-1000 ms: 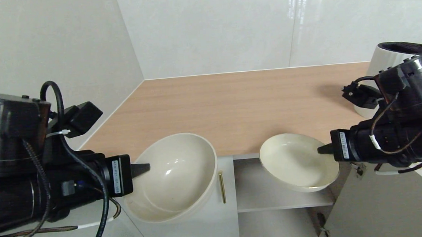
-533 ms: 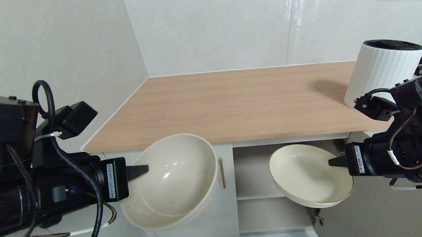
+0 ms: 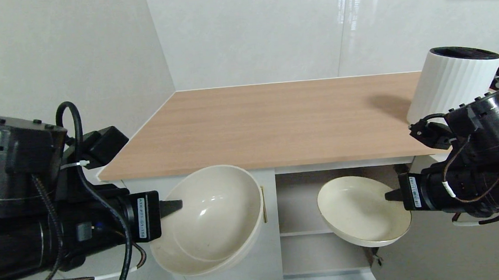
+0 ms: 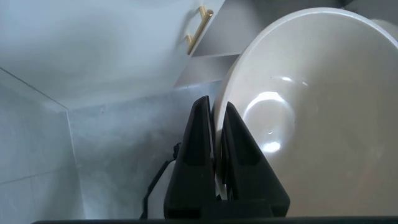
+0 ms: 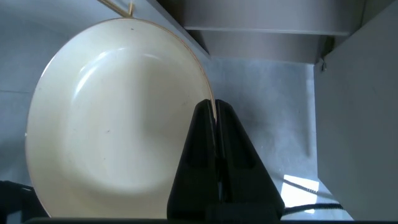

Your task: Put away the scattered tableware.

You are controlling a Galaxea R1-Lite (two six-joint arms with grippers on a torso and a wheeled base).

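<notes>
A deep cream bowl (image 3: 209, 218) hangs in front of the shut left cabinet door, held by its rim in my left gripper (image 3: 172, 206); the left wrist view has that bowl (image 4: 311, 118) pinched between the fingers of the gripper (image 4: 216, 115). A shallower cream plate (image 3: 360, 209) with a thin gold rim hangs before the open cabinet (image 3: 299, 215), with my right gripper (image 3: 392, 195) shut on its edge. From the right wrist, the plate (image 5: 118, 118) sits clamped in the gripper (image 5: 214, 115).
A wooden countertop (image 3: 270, 121) runs above the cabinet, with a white ribbed container (image 3: 451, 82) at its right end. The cabinet's right door (image 3: 438, 249) stands open. A gold handle (image 3: 263, 204) marks the shut left door. Inside are pale shelves (image 3: 298, 233).
The camera dropped between the earliest frame and half a second ago. Since then the left bowl has shifted slightly right and down; the right arm with the plate barely moved.
</notes>
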